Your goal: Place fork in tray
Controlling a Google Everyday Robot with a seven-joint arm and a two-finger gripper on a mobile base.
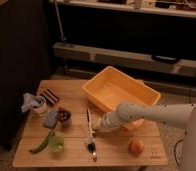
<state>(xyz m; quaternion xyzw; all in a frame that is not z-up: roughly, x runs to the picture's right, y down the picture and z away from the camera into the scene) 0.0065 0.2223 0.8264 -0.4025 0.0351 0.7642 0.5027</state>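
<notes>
The yellow-orange tray [141, 92] stands at the back right of the wooden table. The brush [89, 125], with black handle, white neck and dark bristle head, lies front centre, pointing front to back. A thin silvery piece that looks like the fork [94, 154] shows just in front of the bristle head, near the table's front edge. My gripper [98, 130] reaches in from the right on a white arm. It is low over the table, right beside the brush's white neck and in front of the tray. It hides the spot under it.
An orange fruit [136, 146] lies front right. A green cup [56, 144] and a green pod [41, 143] are front left. A dark cup [64, 116], a grey-blue item [51, 119], a white cup with blue cloth [34, 103] and a striped object [52, 96] stand at the left.
</notes>
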